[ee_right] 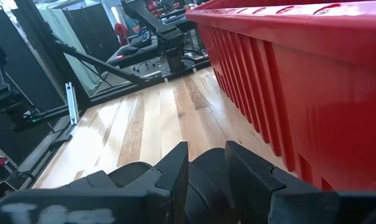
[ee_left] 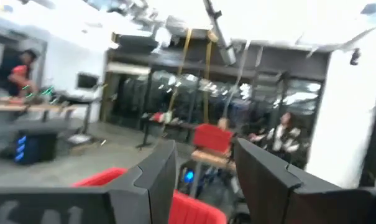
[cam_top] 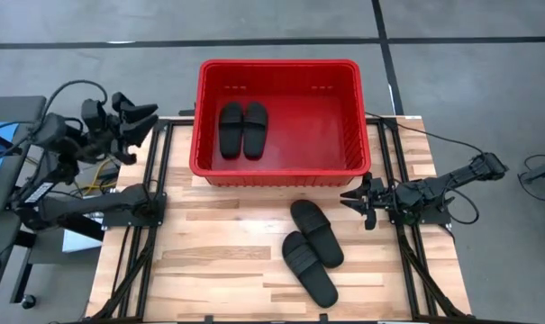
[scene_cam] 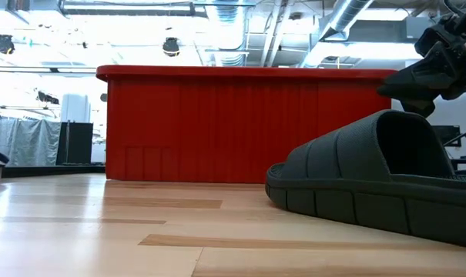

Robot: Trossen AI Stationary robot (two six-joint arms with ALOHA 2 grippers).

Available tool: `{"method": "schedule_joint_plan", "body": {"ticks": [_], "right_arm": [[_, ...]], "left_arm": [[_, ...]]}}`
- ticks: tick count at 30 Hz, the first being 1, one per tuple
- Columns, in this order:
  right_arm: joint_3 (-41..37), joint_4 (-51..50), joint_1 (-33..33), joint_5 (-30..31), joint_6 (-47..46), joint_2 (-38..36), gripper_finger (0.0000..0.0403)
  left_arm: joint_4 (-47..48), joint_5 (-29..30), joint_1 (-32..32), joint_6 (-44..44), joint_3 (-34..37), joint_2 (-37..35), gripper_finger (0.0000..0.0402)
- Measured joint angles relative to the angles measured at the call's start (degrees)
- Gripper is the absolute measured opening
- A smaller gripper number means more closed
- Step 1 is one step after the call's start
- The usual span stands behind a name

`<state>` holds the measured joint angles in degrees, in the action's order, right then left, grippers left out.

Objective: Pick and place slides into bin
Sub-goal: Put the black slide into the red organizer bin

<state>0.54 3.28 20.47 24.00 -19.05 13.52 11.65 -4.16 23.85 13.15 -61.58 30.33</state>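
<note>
The red bin (cam_top: 281, 166) stands at the table's far middle, with two black slides (cam_top: 243, 129) lying side by side on its floor at the left. Two more black slides (cam_top: 313, 250) lie on the table in front of the bin, soles down; the nearer one fills the low view's right (scene_cam: 371, 181). My right gripper (cam_top: 356, 200) is open just right of the farther slide, which shows past its fingers in the right wrist view (ee_right: 206, 174). My left gripper (cam_top: 144, 121) is open and empty, raised off the table's far left corner.
The bin's near wall (ee_right: 299, 81) runs close beside my right gripper. Bare wooden table (cam_top: 209, 261) lies left of the two loose slides. Black frame rails (cam_top: 155, 180) run along both table sides. People and benches show in the room beyond (ee_left: 281, 137).
</note>
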Motion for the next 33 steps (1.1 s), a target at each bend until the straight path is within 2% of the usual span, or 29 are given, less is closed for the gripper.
{"method": "schedule_joint_plan", "body": {"ticks": [4, 10, 14, 18, 23, 28, 33], "right_arm": [[0.00, 0.01, 0.02, 0.01, -0.02, 0.00, 0.0098], [0.00, 0.13, 0.02, 0.02, -0.78, 0.00, 0.0098], [-0.07, 1.36, 0.13, -0.10, -11.80, 0.02, 0.0098], [-0.07, 4.54, 0.11, -0.04, -22.34, 0.00, 0.0098], [-0.07, 6.57, -0.02, 0.23, -21.27, 0.00, 0.0098], [-0.07, 4.41, 0.14, -0.30, -21.70, 0.00, 0.0098], [-0.07, 6.94, 1.58, -6.24, -20.29, 0.02, 0.0098]], "left_arm": [[-10.54, -0.60, -4.72, -0.02, 7.59, 0.06, 0.0154], [-23.54, 6.31, -14.56, 1.20, 18.68, 0.94, 0.0154], [-32.63, 12.77, -22.00, -2.08, 22.74, 2.77, 0.0154], [-36.22, 20.16, -27.81, -4.63, 23.33, 5.81, 0.0154], [-37.81, 23.75, -32.39, -5.76, 23.04, 9.69, 0.0154], [-40.60, 25.94, -33.85, -7.57, 23.02, 12.11, 0.0154], [-42.16, 27.22, -33.87, -7.34, 23.02, 12.79, 0.0154]]}}
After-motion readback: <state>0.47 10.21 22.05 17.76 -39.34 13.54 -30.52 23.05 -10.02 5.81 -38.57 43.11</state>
